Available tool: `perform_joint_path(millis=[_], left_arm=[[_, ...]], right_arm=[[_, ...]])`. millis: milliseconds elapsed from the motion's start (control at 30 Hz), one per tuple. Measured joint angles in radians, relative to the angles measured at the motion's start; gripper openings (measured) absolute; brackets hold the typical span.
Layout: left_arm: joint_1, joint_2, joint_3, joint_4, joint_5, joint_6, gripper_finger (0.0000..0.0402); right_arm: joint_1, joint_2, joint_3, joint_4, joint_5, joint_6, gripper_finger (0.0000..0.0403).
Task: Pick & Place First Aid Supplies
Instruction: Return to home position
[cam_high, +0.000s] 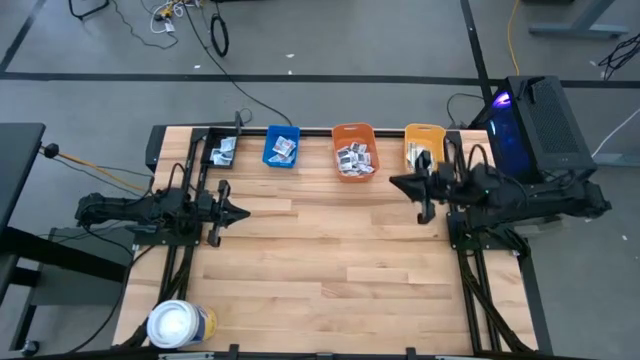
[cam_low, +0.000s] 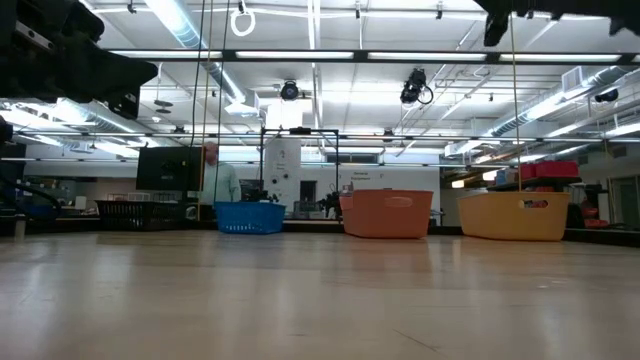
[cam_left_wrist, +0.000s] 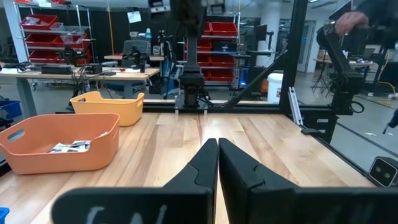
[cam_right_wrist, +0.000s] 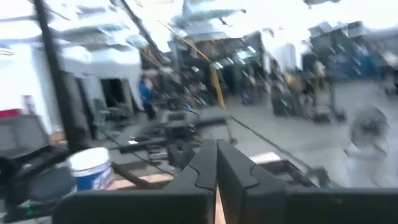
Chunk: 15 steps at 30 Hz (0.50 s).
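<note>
The first aid supplies are small white packets. Some lie in the blue bin (cam_high: 282, 147), the orange bin (cam_high: 354, 150) and the yellow bin (cam_high: 424, 145), and a small heap of packets (cam_high: 222, 152) rests in a black bin at the table's far left. My left gripper (cam_high: 240, 212) is shut and level over the table's left part, with nothing in it; its closed fingers (cam_left_wrist: 209, 163) show in the left wrist view. My right gripper (cam_high: 393, 181) is shut above the table just in front of the yellow bin, pointing toward the table's left.
The four bins stand in a row along the far edge (cam_low: 387, 213). A large white tub (cam_high: 180, 325) stands at the near left corner. The wooden table (cam_high: 330, 270) lies between the arms. A person (cam_low: 215, 180) stands in the room far behind.
</note>
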Motion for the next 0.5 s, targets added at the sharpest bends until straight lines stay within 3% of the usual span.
perform_joint_path(millis=[300, 500], left_arm=[[0.0, 0.0, 0.0, 0.0, 0.0, 0.0, 0.0018], [0.0, 0.0, 0.0, 0.0, 0.0, 0.0, 0.0018]], right_arm=[[0.045, -0.141, -0.248, 0.246, -0.043, -0.111, 0.0013], [0.047, -0.238, -0.334, 0.273, -0.045, -0.114, 0.0013]])
